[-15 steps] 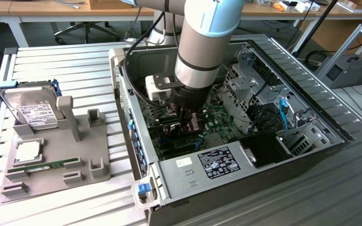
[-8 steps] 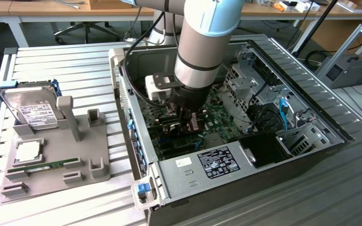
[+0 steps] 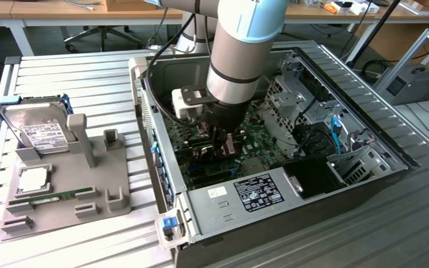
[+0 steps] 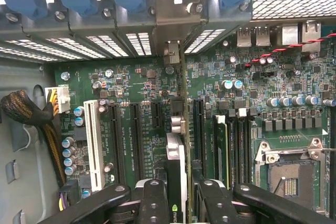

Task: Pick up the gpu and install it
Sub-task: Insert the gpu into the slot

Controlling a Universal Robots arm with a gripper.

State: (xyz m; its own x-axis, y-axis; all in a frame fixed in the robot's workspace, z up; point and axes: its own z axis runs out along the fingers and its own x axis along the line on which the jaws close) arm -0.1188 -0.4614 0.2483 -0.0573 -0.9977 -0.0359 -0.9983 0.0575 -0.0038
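Left of the open computer case (image 3: pixel 363 167) a grey fixture tray (image 3: pixel 58 206) carries the hard drive (image 3: pixel 39 131); inside the case the gripper (image 4: pixel 177 203) pinches the gpu (image 4: pixel 177 166) on edge between its fingers (image 4: pixel 152 203), the card standing over the motherboard (image 4: pixel 131 119) slots with its bracket at the case's rear wall.
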